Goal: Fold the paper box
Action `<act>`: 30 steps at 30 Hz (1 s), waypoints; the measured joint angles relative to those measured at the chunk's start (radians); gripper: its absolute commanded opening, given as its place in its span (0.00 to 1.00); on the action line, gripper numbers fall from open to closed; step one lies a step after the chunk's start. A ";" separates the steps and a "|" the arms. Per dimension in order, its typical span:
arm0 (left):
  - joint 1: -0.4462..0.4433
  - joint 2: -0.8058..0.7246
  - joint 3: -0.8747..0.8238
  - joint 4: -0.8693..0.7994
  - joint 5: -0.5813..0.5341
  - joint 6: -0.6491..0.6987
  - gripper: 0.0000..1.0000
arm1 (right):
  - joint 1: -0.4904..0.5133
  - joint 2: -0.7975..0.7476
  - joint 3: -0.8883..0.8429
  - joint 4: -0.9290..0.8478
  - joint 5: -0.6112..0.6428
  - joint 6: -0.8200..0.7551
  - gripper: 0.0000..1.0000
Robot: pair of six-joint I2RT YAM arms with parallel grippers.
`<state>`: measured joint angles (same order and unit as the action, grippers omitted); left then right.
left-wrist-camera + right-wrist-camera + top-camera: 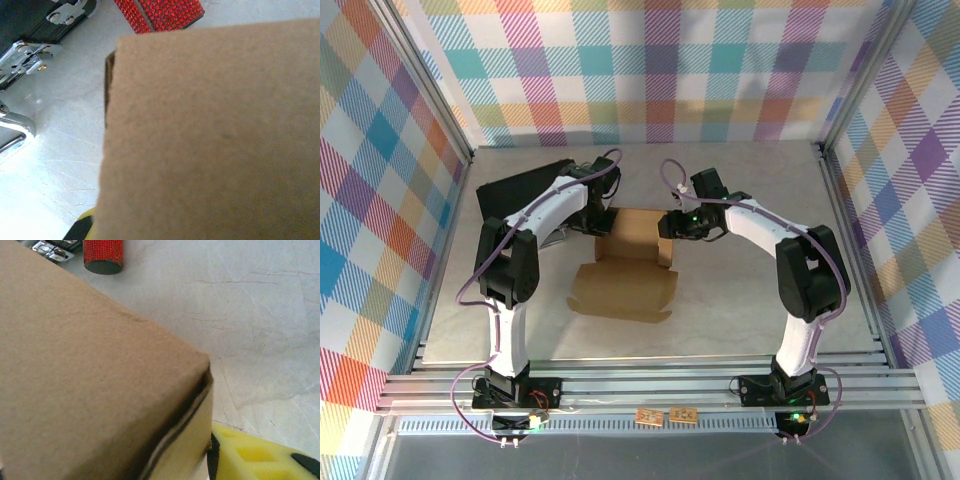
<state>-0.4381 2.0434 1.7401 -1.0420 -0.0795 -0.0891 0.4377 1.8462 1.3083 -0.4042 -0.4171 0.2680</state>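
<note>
two arms reach inward over the pale table and meet at the paper box, which sits near the middle of the table, between them. from above, the far part of the brown cardboard is raised off the surface, while a wide panel with small side tabs lies flat on the table on the near side, toward the arm bases.

the left gripper is at the box's left edge. its jaws are closed, but i cannot tell whether cardboard is pinched between them: in the left wrist view a plain brown face covers most of the picture, with just a sliver of yellow pad at the bottom edge.

the right gripper is at the box's right edge. in the right wrist view a folded corner of the box is very close, and one yellow foam pad sits just beside it, lower right. the other finger is hidden, so i cannot tell how the jaws stand.

a black case lies at the far left of the table, behind the left arm, its metal latches bright in the left wrist view. a red glittery cylinder lies on the table beyond the box.
</note>
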 measured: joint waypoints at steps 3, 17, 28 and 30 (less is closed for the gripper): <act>0.000 0.002 0.003 -0.003 0.000 0.000 0.00 | 0.000 0.000 -0.011 -0.001 0.005 -0.014 0.43; -0.005 0.008 0.014 -0.023 -0.009 -0.002 0.00 | 0.068 0.024 0.055 -0.100 0.297 -0.063 0.11; -0.015 0.015 0.024 -0.037 -0.009 -0.034 0.00 | 0.142 0.075 0.162 -0.209 0.555 -0.012 0.00; -0.018 0.019 0.029 -0.040 -0.012 -0.045 0.00 | 0.159 0.095 0.198 -0.243 0.606 0.013 0.00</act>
<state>-0.4561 2.0621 1.7687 -1.0817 -0.0917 -0.1341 0.5972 1.9408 1.5059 -0.6476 0.1890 0.2810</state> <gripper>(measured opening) 0.050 0.108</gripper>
